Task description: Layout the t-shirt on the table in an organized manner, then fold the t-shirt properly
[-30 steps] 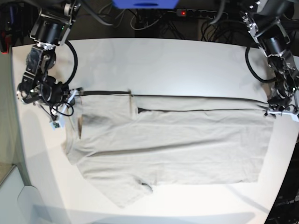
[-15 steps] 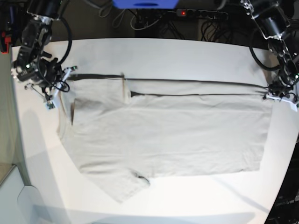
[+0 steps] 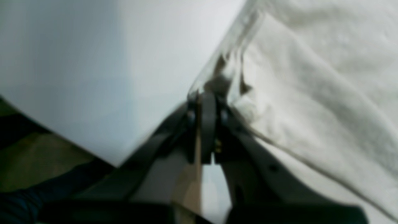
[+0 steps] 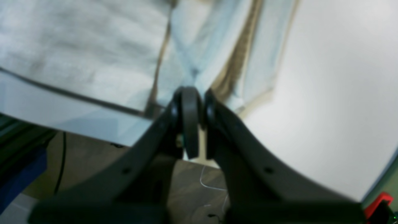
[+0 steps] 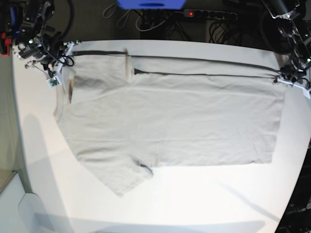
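Note:
The light grey-beige t-shirt (image 5: 170,126) lies spread across the white table (image 5: 194,204), neck end at the left and hem at the right. Its far edge is lifted and pulled taut in a line between both grippers. My right gripper (image 5: 68,50) is shut on the shirt's far shoulder corner at the left. In the right wrist view the right gripper (image 4: 195,93) pinches thin cloth of the t-shirt (image 4: 77,46). My left gripper (image 5: 279,79) is shut on the far hem corner at the right. The left wrist view shows the left gripper (image 3: 209,93) clamped on the t-shirt (image 3: 311,77) edge.
Behind the table's far edge lie a power strip (image 5: 209,13) with a red light, loose cables (image 5: 155,22) and a blue object (image 5: 150,4). A red item (image 5: 4,41) sits past the left edge. Both arms stand near the far corners.
Both grippers have moved toward the far side of the table, dragging the shirt's taut far edge and the whole shirt with them. Both stay shut on the cloth.

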Robot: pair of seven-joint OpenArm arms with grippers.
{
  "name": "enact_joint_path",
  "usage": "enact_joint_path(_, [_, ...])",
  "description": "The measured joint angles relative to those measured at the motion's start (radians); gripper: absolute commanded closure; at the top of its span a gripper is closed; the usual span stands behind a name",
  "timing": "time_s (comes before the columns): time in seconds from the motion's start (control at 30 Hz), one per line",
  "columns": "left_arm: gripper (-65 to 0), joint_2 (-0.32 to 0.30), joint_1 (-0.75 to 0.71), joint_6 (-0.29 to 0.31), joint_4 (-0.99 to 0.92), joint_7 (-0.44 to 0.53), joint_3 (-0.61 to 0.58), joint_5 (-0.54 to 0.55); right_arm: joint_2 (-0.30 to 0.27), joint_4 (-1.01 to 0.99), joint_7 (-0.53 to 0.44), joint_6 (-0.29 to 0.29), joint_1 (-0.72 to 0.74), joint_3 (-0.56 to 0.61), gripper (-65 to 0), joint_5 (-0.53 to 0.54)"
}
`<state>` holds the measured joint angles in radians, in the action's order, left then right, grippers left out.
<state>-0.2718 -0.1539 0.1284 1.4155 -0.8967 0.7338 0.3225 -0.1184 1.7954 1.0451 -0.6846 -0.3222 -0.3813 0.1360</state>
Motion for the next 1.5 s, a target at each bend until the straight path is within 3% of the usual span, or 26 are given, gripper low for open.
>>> enact_joint_path(0.33, [-1.0, 0.000, -0.015, 0.000, -0.002, 0.007, -0.005, 0.003, 0.019, 0.005, -0.007, 0.001, -0.019, -0.005, 0.0, -0.001])
enact_joint_path(0.43, [-3.7, 0.000, -0.016, 0.000, -0.002, 0.007, -0.005, 0.003, 0.019, 0.005, -0.007, 0.001, -0.020, -0.005, -7.5, -0.001])
enact_joint_path(0.57, [-23.6, 0.000, -0.019, 0.012, -0.001, 0.007, -0.004, -0.002, 0.019, 0.005, -0.008, 0.001, -0.019, -0.005, -24.8, -0.001])
enact_joint_path(0.63, [-34.1, -0.002, -0.022, 0.103, 0.003, 0.003, -0.004, -0.010, 0.024, 0.005, -0.008, 0.000, -0.019, -0.036, -32.5, 0.004])
enact_joint_path(0.73, [-41.0, -0.002, -0.022, 0.181, 0.006, -0.001, -0.003, -0.006, 0.029, 0.005, 0.002, 0.000, -0.022, -0.100, -38.9, 0.003])
enact_joint_path(1.0, [-41.2, -0.005, -0.020, 0.201, 0.006, -0.010, 0.090, -0.008, -0.004, 0.003, 0.016, 0.000, 0.004, -0.179, -36.5, -0.008])
enact_joint_path(1.27, [-41.2, -0.006, -0.016, 0.201, 0.006, -0.009, 0.089, -0.004, -0.002, 0.079, 0.021, 0.000, 0.025, -0.161, -36.5, -0.195])
enact_joint_path(1.5, [-41.2, -0.004, -0.018, 0.201, 0.006, -0.008, 0.090, -0.004, 0.059, 0.174, 0.009, 0.000, 0.043, -0.119, -41.0, -0.347])
